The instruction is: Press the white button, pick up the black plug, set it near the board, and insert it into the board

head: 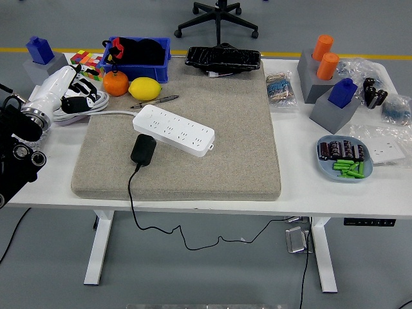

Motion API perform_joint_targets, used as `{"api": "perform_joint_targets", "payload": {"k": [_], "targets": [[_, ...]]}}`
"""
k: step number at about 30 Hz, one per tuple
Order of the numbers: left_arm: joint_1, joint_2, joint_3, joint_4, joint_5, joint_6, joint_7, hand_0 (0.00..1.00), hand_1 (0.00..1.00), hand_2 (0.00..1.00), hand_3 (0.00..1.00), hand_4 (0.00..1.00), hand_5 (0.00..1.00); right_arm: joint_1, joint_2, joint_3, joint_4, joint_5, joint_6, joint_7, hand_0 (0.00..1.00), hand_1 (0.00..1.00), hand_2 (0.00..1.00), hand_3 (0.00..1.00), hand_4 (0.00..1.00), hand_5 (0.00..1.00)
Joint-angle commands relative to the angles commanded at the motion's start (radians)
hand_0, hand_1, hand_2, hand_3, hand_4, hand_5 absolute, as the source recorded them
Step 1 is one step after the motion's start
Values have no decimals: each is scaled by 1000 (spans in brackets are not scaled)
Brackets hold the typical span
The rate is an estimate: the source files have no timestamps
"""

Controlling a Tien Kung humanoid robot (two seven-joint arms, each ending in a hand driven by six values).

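The black plug (143, 150) is a blocky adapter lying flat on a beige mat (225, 174), touching the near edge of the white board (174, 129), a long power strip set at a slant; its thin black cord (132, 206) trails off the white counter (302, 193). The floor is grey with a yellow line. One lemon (145, 88), one orange (116, 84) and one pen (154, 101) lie behind. The left arm (19, 151) is moving at the left edge; whether the hand grips cannot be told.

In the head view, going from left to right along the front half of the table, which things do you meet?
Left arm → black plug → white power strip → blue plate holding green batteries → white wall socket.
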Motion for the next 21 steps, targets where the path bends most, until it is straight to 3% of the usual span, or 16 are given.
{"api": "perform_joint_targets", "payload": {"k": [4, 5, 10, 11, 21], "targets": [[-41, -26, 76, 35, -9, -13, 13, 420, 333, 306, 763, 2, 2, 0, -2, 1, 0, 1, 0, 0, 709, 635, 618, 600, 682, 393], [-49, -32, 93, 43, -14, -15, 15, 391, 278, 232, 756, 2, 2, 0, -2, 1, 0, 1, 1, 0, 708, 634, 618, 600, 682, 391], [-91, -67, 173, 94, -50, -28, 19, 391, 278, 232, 756, 2, 2, -2, -4, 3, -1, 2, 1, 1, 708, 634, 618, 600, 682, 391], [-102, -76, 195, 107, -63, -28, 15, 387, 245, 174, 707, 2, 2, -3, -4, 4, -2, 2, 0, 1, 711, 634, 618, 601, 682, 390], [-206, -147, 364, 222, -122, -68, 32, 388, 236, 171, 673, 2, 2, -2, -8, 2, -3, 4, 1, 1, 708, 633, 618, 601, 681, 388]]}}
